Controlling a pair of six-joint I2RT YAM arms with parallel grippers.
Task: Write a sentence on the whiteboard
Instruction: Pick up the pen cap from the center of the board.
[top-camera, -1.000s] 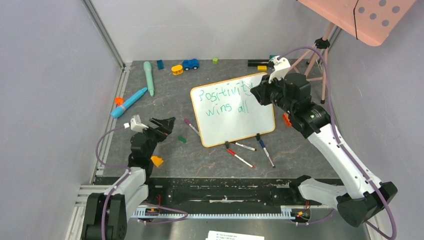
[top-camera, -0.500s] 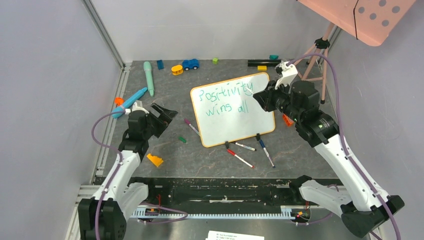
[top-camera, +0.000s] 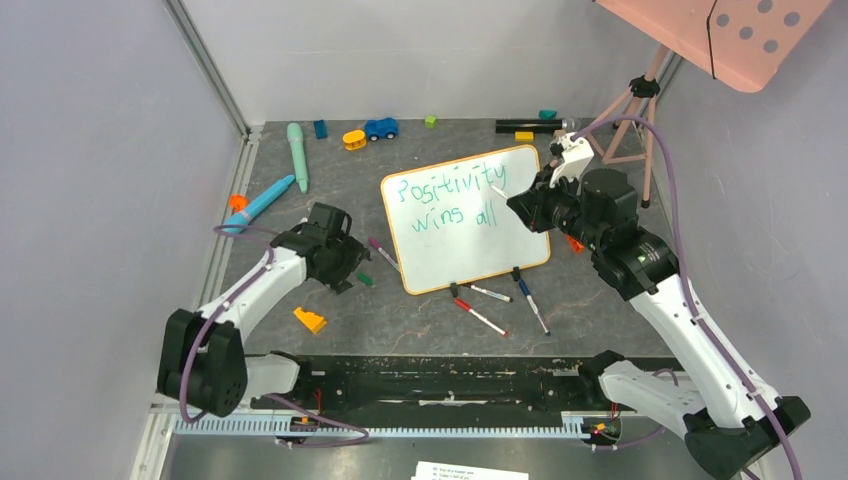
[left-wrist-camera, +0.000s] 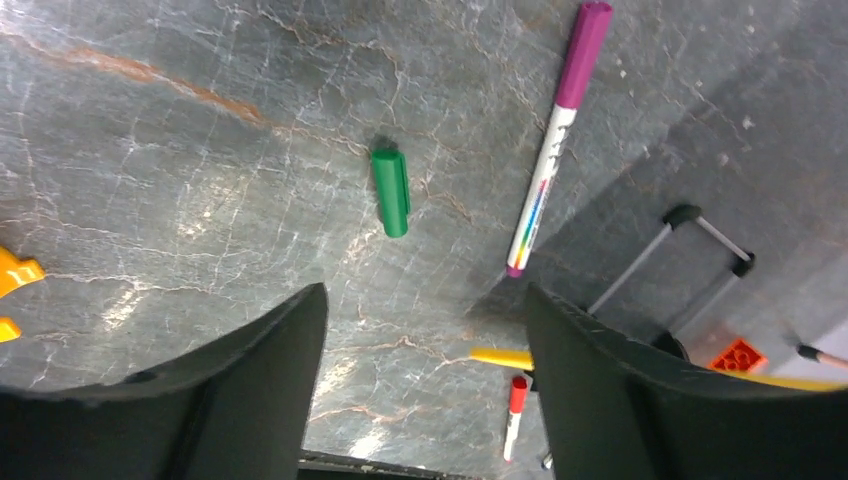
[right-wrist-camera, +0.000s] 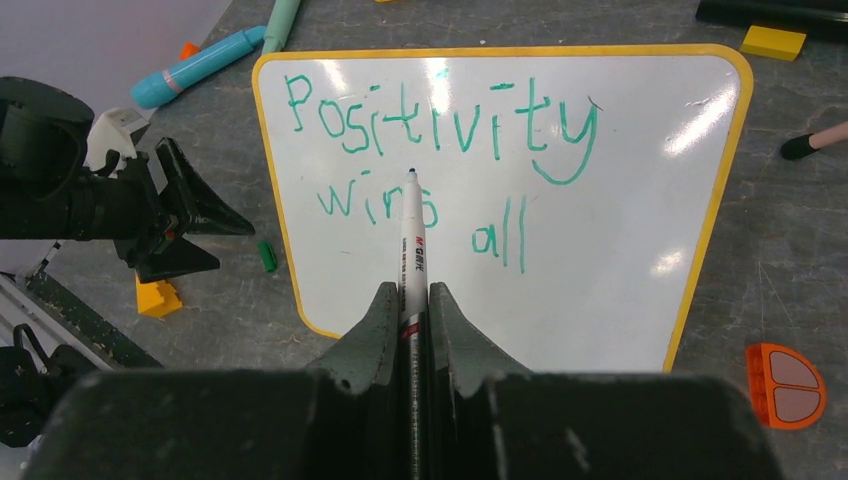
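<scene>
The whiteboard (top-camera: 500, 245) with its orange-yellow frame lies in the middle of the table and also shows in the right wrist view (right-wrist-camera: 600, 290). The teal sentence (top-camera: 450, 195) reads "Positivity wins all" in two lines (right-wrist-camera: 440, 125). My right gripper (top-camera: 522, 205) is shut on a white marker (right-wrist-camera: 412, 230). Its tip is over the word "wins", and I cannot tell if it touches. My left gripper (top-camera: 345, 262) is open and empty, low over the table left of the board (left-wrist-camera: 425, 300). A green cap (left-wrist-camera: 390, 190) and a purple marker (left-wrist-camera: 555, 130) lie beyond its fingers.
Three loose markers (top-camera: 480, 316) lie by the board's near edge with its black clip feet. A yellow-orange block (top-camera: 310, 320), a blue toy pen (top-camera: 258, 205), a teal pen (top-camera: 297, 155), toy cars (top-camera: 381, 128), an orange piece (right-wrist-camera: 785, 385) and a tripod (top-camera: 630, 110) surround the board.
My left arm has moved back and slightly right, bringing its open gripper low near the green cap. My right gripper has shifted slightly back, still holding the marker.
</scene>
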